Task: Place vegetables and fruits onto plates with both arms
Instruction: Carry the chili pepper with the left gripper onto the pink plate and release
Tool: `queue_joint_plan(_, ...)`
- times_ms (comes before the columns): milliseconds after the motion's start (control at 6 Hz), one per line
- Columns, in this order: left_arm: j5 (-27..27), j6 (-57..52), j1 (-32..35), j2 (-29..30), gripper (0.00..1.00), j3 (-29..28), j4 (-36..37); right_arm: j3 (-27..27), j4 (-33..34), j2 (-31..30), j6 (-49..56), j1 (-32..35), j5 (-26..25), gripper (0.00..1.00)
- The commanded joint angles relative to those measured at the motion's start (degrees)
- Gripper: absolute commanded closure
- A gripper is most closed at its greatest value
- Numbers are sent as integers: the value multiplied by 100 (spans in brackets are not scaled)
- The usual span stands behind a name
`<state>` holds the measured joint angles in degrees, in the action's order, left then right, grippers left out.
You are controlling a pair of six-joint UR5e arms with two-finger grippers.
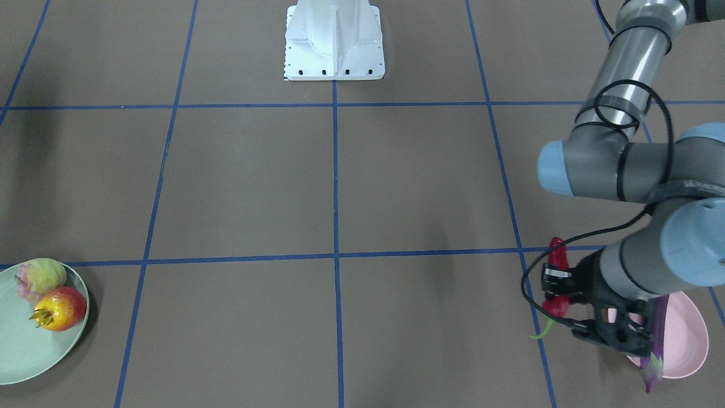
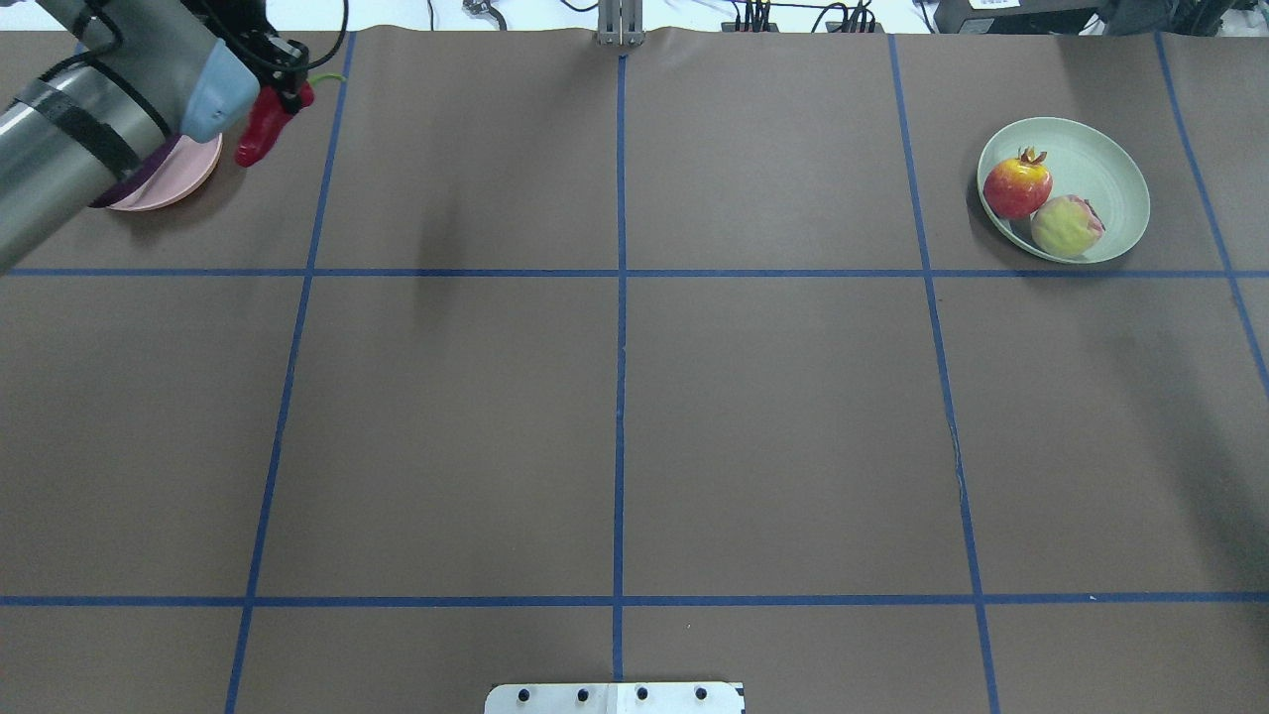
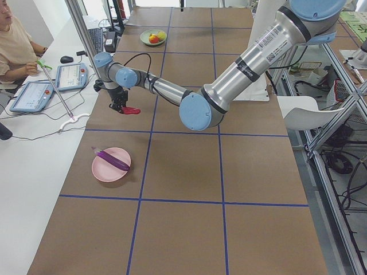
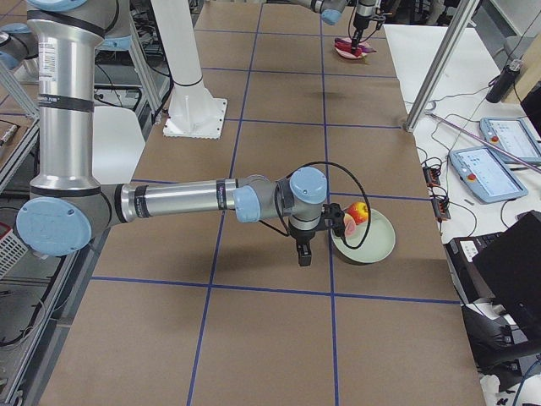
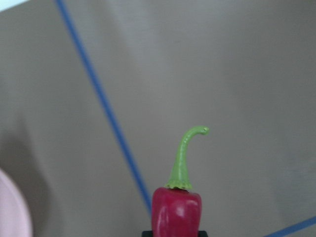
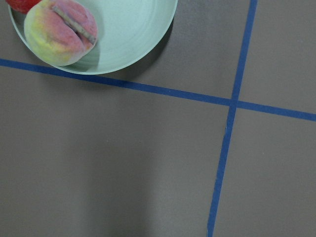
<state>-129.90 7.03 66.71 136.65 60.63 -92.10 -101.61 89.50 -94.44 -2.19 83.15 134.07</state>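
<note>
My left gripper (image 1: 558, 283) is shut on the red chili pepper (image 1: 557, 306) and holds it above the table, just beside the pale pink plate (image 1: 688, 334). The wrist view shows the chili (image 5: 176, 212) with its green stem pointing away. The purple eggplant (image 1: 654, 357) lies across the pink plate. The mint green plate (image 2: 1110, 164) holds the pomegranate (image 2: 1016, 186) and the peach (image 2: 1066, 226). My right gripper (image 4: 304, 254) hangs beside the mint plate (image 4: 376, 245); I cannot tell whether it is open or shut. Its wrist view shows the peach (image 6: 60, 32).
The white base block (image 1: 334, 39) stands at the robot's edge of the table. Blue tape lines (image 2: 620, 297) cross the brown tabletop. An operator (image 3: 11, 46) sits at a side desk with tablets (image 3: 71, 76), beyond the far edge by the pink plate.
</note>
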Motion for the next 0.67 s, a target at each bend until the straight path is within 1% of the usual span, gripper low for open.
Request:
queue_joint_plan(0,331,-965,560,-60,100,-856,-271,-61,497,22,560,306,14,1)
queue_joint_plan(167,604,-924,597,-95,100,-1208,-569,-61,499,31,562,307,5,1)
queue_joint_plan(333,615,-880,589,-147,100,-1568,-972,-61,499,13,562,307,22,0)
queue_joint_plan(500,624,-801,589,-296,100,-1885,-1620,-70,472,-4,562,307,14,0)
